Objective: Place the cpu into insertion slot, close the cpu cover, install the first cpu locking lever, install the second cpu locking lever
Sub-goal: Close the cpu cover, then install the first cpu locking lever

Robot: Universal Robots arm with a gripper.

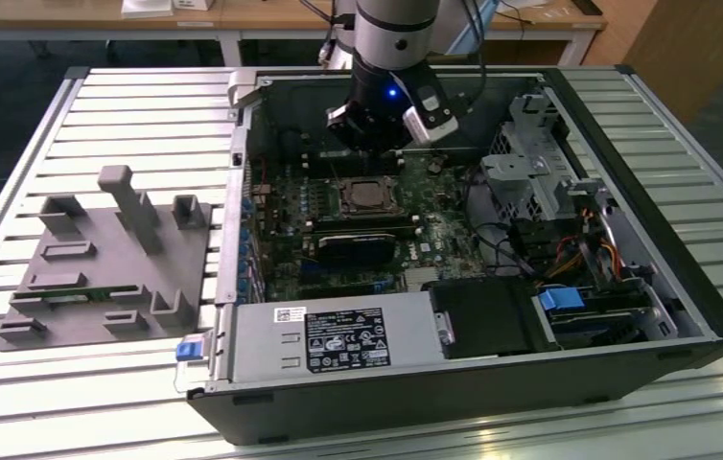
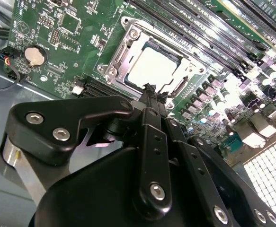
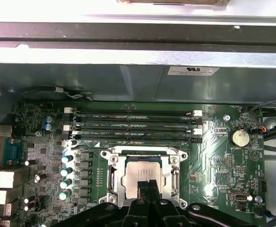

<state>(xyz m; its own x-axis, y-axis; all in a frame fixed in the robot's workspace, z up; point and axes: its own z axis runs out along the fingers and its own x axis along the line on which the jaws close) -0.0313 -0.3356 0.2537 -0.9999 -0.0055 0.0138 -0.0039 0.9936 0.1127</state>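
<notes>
- The gripper (image 3: pixel 147 185) has its two fingers pressed together with nothing between them. In both wrist views the tips hover just above the near edge of the socket.
- In the exterior view the gripper hangs at 12 o'clock from the insertion slot (image 3: pixel 111 160), inside the open computer case (image 1: pixel 668 287).
- The cpu (image 3: pixel 138 176) lies seated in the insertion slot with its silver top showing.
- The cpu cover (image 3: pixel 172 176) appears to lie flat around the cpu. Whether either locking lever is latched cannot be told.
- Risk: the closed tips are very near the cpu's bare top. Too deep a descent could scratch it or load the socket contacts beneath.
- Risk: if the cover is not fully down, side pressure from the tips could shift it or bend it.
- Risk: the memory slots (image 3: pixel 133 124) and the row of capacitors (image 3: pixel 66 170) stand just beside the socket. A sideways sweep of the wide finger linkage could strike them.
- Writing: a white label (image 3: pixel 193 71) sits on the case wall. The power supply (image 1: pixel 272 359), at 6 o'clock from the slot, carries more stickers. None of the print can be read.
</notes>
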